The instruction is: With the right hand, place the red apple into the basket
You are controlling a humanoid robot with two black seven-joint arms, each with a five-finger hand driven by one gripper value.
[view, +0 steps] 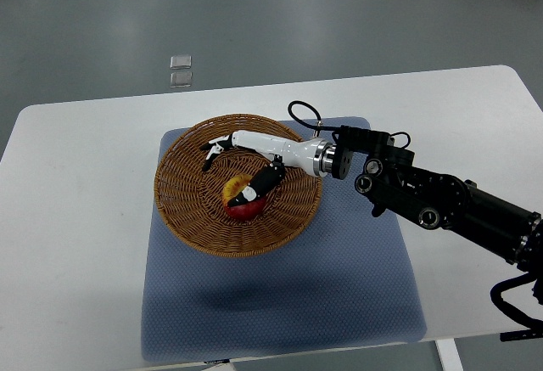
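Top view: at the left and centre, a white surface [76,218] carries a blue-grey mat [280,295], and on the mat's upper part sits a round wicker basket [182,210]. Inside the basket, a little right of its middle, lies the apple [240,204], red with a yellow patch on top, resting on the woven floor. Over it reaches the right hand [246,160], white with dark tips, stretched from the right across the basket. Its long fingers [216,148] are spread and point left toward the basket's upper left wall, apart from the apple and closed on nothing. One dark-tipped digit angles down from the palm and lies against the top of the apple; the fingers are released rather than wrapped round the fruit. Further right, a silver wrist ring joins the hand to the black arm [441,205], which runs down to the picture's right edge above the surface, a black cable looping over it.
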